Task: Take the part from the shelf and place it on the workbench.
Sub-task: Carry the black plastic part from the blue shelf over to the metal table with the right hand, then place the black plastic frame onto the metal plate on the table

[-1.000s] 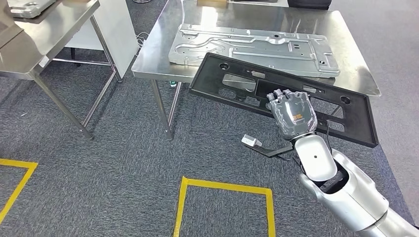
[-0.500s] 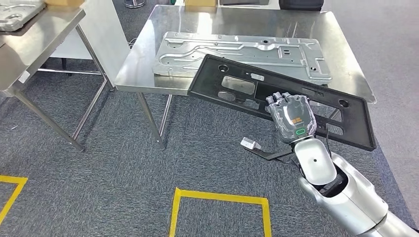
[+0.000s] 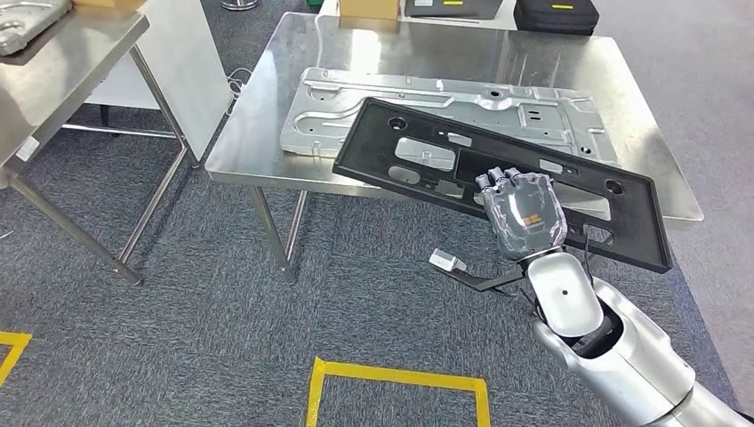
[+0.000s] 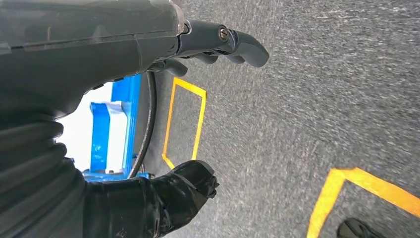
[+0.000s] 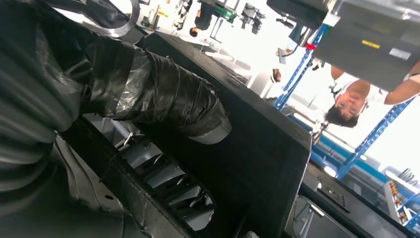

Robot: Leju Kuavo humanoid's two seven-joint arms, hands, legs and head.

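A steel workbench (image 3: 267, 124) stands on grey carpet (image 3: 178, 311) marked with yellow tape lines (image 3: 396, 372). A stamped silver metal panel (image 3: 356, 98) lies flat on the bench top. At the far edge sit a cardboard box (image 3: 368, 8) and two black cases (image 3: 557, 13). A second steel table (image 3: 67, 53) stands to the left.

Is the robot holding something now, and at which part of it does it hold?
The right hand grips the black panel at its near long edge, near the middle. The left hand holds nothing.
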